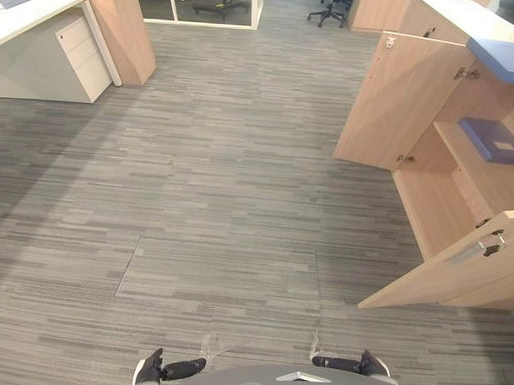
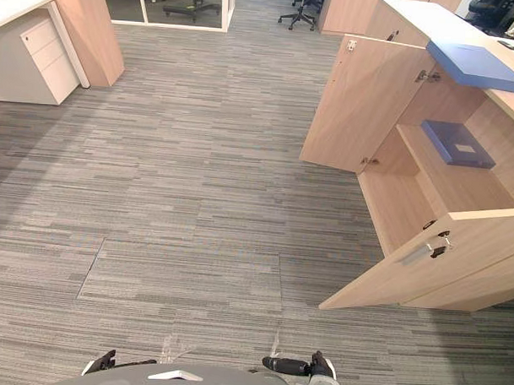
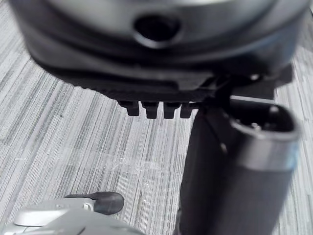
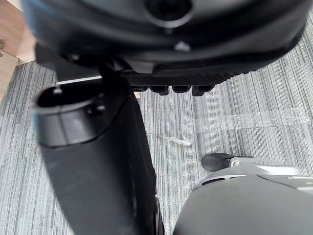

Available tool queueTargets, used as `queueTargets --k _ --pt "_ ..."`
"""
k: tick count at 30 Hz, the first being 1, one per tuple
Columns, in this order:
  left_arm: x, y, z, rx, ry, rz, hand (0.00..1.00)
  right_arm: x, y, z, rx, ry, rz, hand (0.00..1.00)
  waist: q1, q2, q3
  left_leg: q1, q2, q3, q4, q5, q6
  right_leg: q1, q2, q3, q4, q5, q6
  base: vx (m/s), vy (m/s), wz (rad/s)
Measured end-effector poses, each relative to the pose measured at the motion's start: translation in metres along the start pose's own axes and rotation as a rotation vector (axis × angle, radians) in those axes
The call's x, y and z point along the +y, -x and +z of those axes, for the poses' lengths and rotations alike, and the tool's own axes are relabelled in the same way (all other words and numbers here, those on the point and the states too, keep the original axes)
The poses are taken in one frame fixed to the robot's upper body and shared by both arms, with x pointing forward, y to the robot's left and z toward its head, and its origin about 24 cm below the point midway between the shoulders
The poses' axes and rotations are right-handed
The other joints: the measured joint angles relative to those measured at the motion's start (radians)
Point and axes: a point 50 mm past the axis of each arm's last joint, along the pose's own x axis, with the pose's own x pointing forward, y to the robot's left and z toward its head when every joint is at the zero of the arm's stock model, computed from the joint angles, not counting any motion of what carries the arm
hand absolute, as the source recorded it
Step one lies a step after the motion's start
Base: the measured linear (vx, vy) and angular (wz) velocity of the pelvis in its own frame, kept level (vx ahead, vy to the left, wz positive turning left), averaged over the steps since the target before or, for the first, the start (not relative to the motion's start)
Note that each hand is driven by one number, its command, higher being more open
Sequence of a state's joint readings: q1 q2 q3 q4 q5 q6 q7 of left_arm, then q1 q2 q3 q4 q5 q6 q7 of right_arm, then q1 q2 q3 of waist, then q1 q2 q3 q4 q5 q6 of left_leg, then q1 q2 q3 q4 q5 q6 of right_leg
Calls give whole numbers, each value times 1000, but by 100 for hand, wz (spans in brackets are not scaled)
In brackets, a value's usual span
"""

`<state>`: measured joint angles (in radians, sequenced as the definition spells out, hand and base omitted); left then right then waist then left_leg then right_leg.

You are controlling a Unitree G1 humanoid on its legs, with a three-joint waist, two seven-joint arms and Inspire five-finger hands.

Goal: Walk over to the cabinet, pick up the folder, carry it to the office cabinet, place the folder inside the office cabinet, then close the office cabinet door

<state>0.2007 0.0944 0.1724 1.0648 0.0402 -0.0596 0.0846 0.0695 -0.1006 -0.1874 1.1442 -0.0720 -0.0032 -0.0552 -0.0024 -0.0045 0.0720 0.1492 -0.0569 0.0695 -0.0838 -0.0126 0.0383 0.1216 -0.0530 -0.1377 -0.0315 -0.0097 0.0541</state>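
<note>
Both your hands hung low and empty, left hand point(image 1: 154, 370) and right hand point(image 2: 314, 368) with fingers loosely straight, while a folder point(image 2: 457, 142) lay on the shelf point(image 2: 485, 179) inside the office cabinet point(image 2: 392, 206), toward the shelf's far end (a second blue folder point(image 2: 477, 65) sat at the front edge of the cabinet's top). With that one shelved, I judged only the doors were left to do: your best course was to step round the near door point(image 2: 423, 274) and push flat on its outer face, not hook the handle point(image 2: 424, 247).

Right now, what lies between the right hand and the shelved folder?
Carpet, then the near open door, between right hand and folder; right eye view.
</note>
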Motion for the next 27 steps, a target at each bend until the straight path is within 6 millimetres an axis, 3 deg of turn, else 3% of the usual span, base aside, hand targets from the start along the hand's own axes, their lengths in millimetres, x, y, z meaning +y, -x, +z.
queueTargets --k 15,22,27 --pt "1 0 -4 20 61 -61 100 2 -1 0 17 3 38 100 0 -8 4 1 -1 -8 -5 8 1 3 -1 -16 -10 3 0 -36 -21 2" --pt "-1 -2 9 -47 -113 -33 100 3 -1 1 20 6 32 100 -1 -11 6 -1 -2 -14 -5 7 0 11 -1 -23 -23 7 3 -12 -21 2" --pt "0 -2 11 -58 -143 -10 100 3 -1 2 18 6 26 100 -1 -14 10 -2 -3 -28 -5 10 1 20 -3 -37 -23 7 3 -29 -23 8"
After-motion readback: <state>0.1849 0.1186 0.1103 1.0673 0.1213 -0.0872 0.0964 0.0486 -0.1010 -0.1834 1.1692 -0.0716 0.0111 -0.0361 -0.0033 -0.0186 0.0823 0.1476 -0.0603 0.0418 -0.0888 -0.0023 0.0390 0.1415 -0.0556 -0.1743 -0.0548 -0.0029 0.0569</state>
